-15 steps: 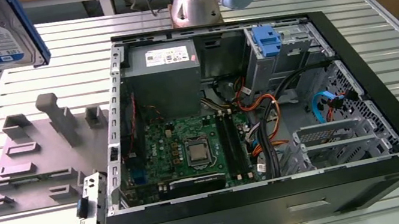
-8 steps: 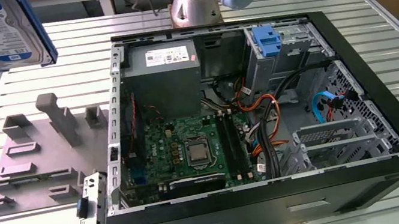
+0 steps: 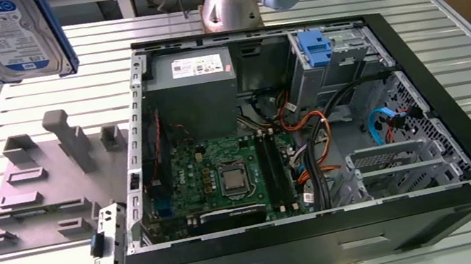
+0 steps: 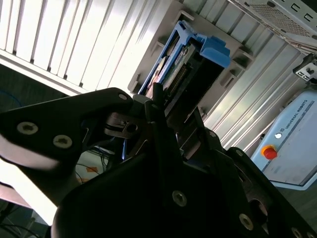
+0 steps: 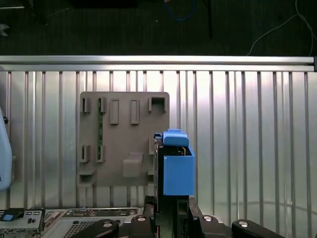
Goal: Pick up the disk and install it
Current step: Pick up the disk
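Slatted metal table (image 5: 247, 148) | claw (image 5: 168, 204) closed tight on disk (image 5: 178, 173) (blue carrier frame showing) | held above it

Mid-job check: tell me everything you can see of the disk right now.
The disk is a flat silver metal drive with a white-and-blue label, edged by a blue plastic carrier frame with a tab at one end. It hangs upright in the air at the exterior view's upper left, label facing that camera, clear of the open computer case. In the first wrist view it shows edge-on above the grey fixture plate, clamped by the gripper; nothing else is seen touching it.
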`<state>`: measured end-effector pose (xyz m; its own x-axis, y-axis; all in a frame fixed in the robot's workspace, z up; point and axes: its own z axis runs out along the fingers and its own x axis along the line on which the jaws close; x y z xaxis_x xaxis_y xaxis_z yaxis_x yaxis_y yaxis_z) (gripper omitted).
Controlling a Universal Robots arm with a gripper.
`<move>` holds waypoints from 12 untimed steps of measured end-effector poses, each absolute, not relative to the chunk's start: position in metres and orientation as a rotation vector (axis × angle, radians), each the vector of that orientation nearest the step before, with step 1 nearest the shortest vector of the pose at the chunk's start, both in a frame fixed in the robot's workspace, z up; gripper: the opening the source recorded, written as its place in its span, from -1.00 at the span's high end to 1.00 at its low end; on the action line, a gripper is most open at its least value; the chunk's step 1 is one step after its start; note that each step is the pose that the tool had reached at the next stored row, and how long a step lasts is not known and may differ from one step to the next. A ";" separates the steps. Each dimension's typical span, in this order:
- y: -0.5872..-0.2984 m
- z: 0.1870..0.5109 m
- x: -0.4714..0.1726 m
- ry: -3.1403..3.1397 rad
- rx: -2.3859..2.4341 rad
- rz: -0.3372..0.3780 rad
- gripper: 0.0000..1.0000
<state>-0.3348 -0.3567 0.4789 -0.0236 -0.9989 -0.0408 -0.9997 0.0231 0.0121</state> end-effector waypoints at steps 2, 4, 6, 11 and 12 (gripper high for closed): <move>-0.357 0.479 -0.333 2.232 -2.180 0.058 0.30; -0.357 0.479 -0.333 2.232 -2.180 0.058 0.30; -0.357 0.481 -0.333 2.232 -2.180 0.058 0.30; -0.357 0.483 -0.333 2.232 -2.180 0.058 0.30; -0.357 0.483 -0.333 2.232 -2.180 0.058 0.30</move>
<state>-0.3329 -0.3566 0.4830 -0.0236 -0.9989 -0.0409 -0.9997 0.0231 0.0121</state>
